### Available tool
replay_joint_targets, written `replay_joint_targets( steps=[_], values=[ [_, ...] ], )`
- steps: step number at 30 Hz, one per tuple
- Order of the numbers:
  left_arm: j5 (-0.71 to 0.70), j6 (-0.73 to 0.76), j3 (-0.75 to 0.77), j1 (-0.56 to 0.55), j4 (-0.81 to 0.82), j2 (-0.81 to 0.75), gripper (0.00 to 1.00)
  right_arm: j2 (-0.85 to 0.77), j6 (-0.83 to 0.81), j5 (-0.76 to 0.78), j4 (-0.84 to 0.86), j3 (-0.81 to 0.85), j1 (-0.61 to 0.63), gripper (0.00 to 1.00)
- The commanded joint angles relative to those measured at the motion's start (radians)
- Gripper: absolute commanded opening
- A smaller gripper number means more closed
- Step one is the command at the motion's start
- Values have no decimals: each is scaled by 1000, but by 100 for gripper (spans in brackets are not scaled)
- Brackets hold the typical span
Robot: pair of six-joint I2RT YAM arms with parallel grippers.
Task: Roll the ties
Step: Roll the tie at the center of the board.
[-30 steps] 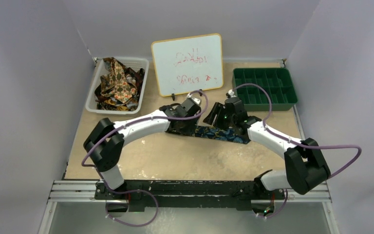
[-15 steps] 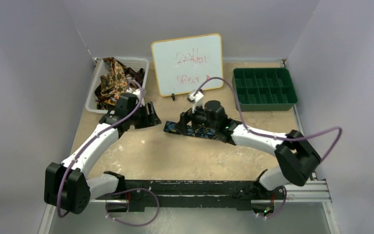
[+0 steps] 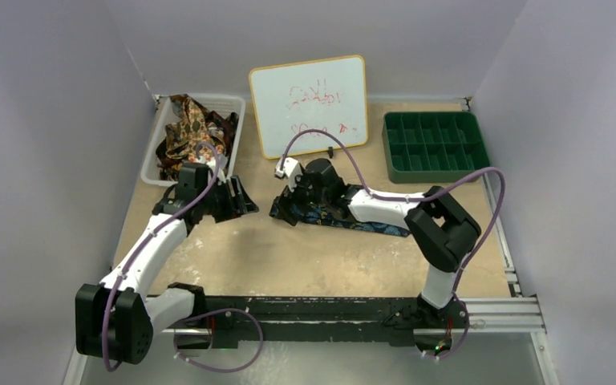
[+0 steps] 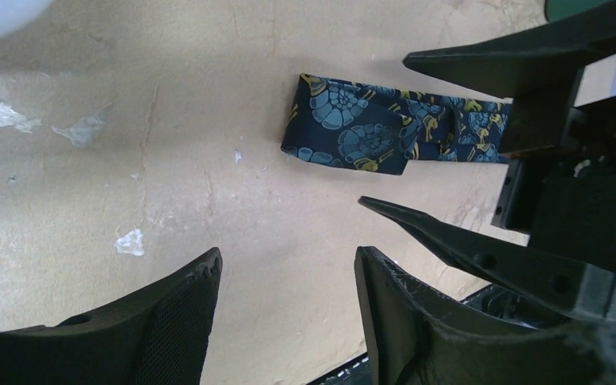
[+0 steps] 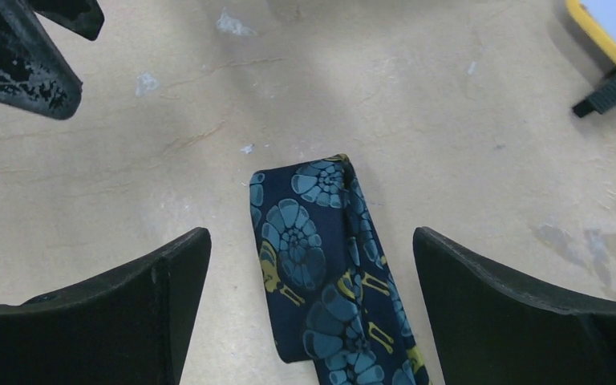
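**A:** Right wrist view: where's the navy tie [image 5: 321, 273]?
**B:** Lower centre, flat on the table [image 5: 449, 120], between the right gripper [image 5: 311, 241]'s spread, empty fingers.
**A:** Left gripper [image 4: 286, 261]?
**B:** Spread, empty; the tie lies upper middle, apart.

Navy tie [image 5: 321, 273], blue-and-gold floral print

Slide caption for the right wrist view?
Open right gripper poised over the folded end of a navy floral tie lying on the tan table.
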Motion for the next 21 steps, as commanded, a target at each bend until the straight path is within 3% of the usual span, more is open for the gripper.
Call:
replay_joint_targets(
  steps=[1, 7, 13, 21],
  values=[
    [52, -25, -40, 7, 44, -24, 60, 42, -77, -40, -64, 53, 21, 99],
    [56, -30, -43, 7, 45, -27, 60, 122, -107, 43, -101, 148, 24, 99],
    [37, -43, -52, 7, 47, -41, 60, 229, -181, 83, -264, 264, 24, 96],
    [45, -58, -66, 7, 67, -36, 60, 250, -254, 56, -319, 233, 49, 86]
  ],
)
